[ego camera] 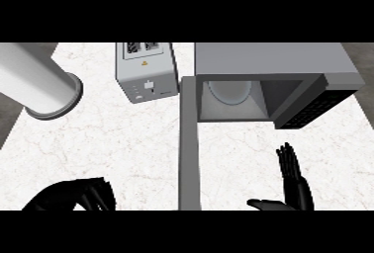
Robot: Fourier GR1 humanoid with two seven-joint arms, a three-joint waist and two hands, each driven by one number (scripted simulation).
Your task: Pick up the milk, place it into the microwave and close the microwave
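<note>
The grey box microwave [270, 59] stood with its door [188, 148] wide open over the white marble desk [110, 138] — no milk carton showed anywhere. The black right hand [294, 183] rested released; the black left hand's [73, 195] state could not be told. Likely the pick-up step — next, finding and grasping the milk carton.

- Left hand [70, 196]: all black on my feed, a rounded, bulky mass with a faint grey sheen along its upper edge.
- Right hand [298, 187]: same black, slim and narrow in outline.
- Its fingers [290, 160]: long, thin, faint lighter bands crossing them.
- Thumb [266, 203]: short, black, tapering to a blunt tip.
</note>
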